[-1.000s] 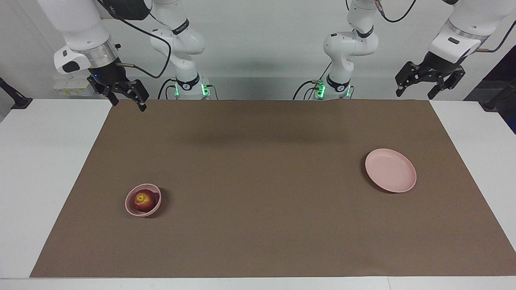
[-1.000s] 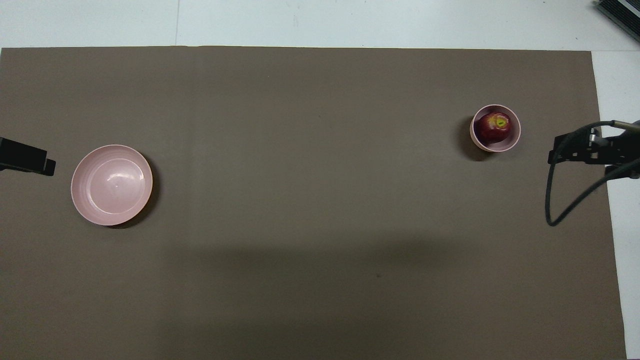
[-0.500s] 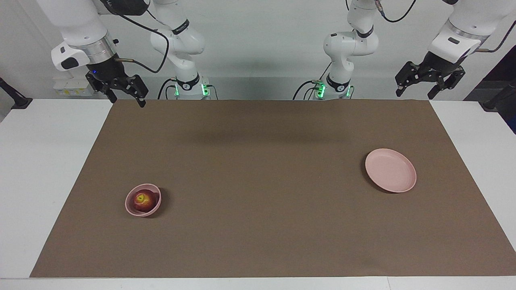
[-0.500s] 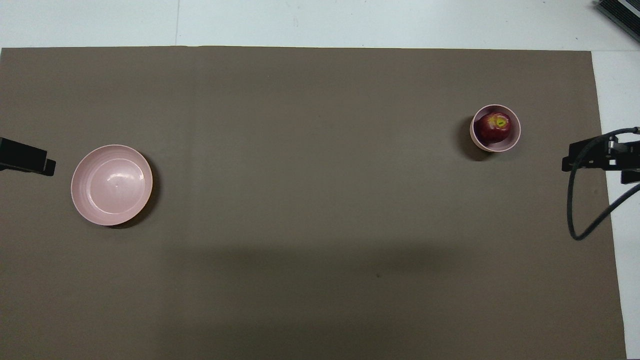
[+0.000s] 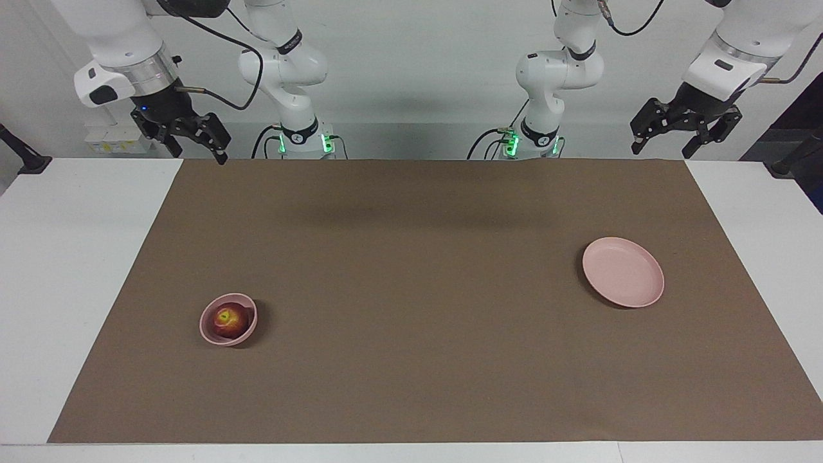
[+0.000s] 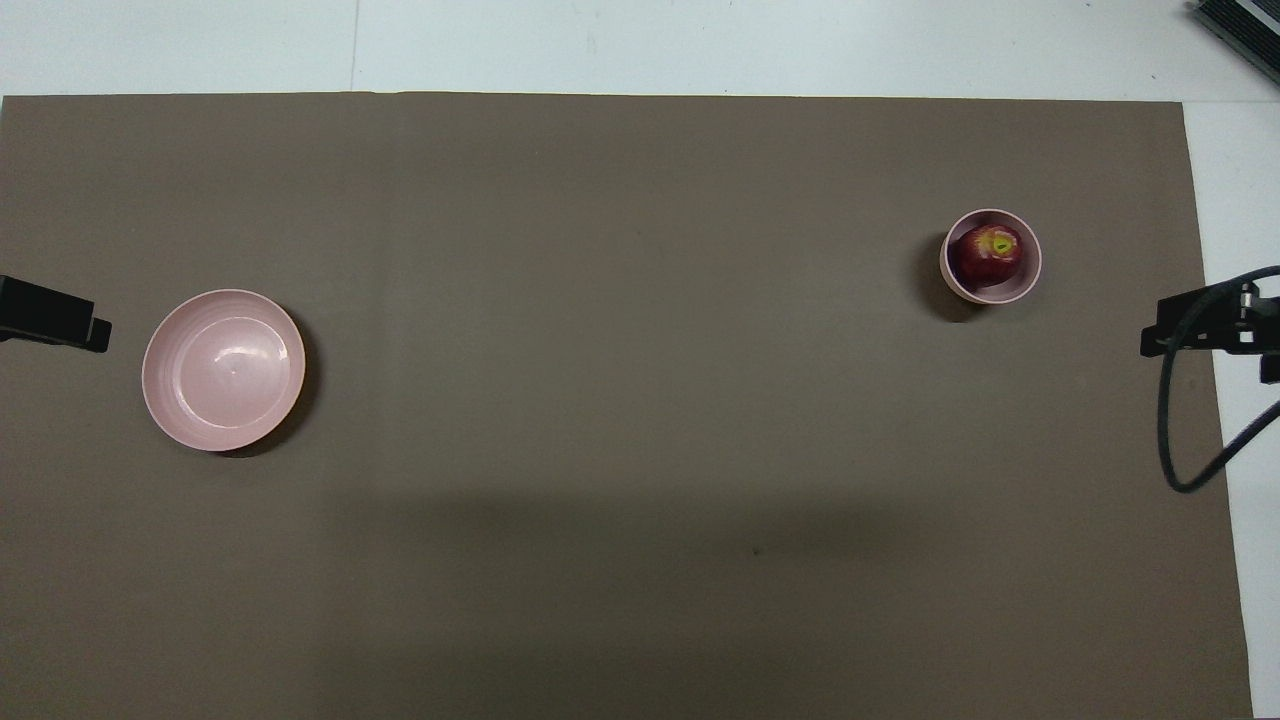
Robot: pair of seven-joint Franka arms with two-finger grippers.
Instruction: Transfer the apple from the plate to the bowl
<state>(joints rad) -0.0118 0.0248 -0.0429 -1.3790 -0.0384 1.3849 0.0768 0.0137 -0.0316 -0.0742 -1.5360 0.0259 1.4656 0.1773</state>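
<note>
Resting in the bowl (image 5: pixel 228 319), the apple (image 5: pixel 226 319) looks delivered; one plate (image 5: pixel 623 271) sits bare toward the left arm's end.
Left gripper (image 5: pixel 684 133) and right gripper (image 5: pixel 191 139) hang raised over the mat's opposite ends, fingers apart, holding nothing. Best finish: keep both high, clear of the bowl. Count: one apple, one bowl, one plate, two grippers.

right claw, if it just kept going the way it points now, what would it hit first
Probably the brown mat near its edge at the right arm's end. The right claw points down, open and empty; the bowl with the apple lies well clear.
</note>
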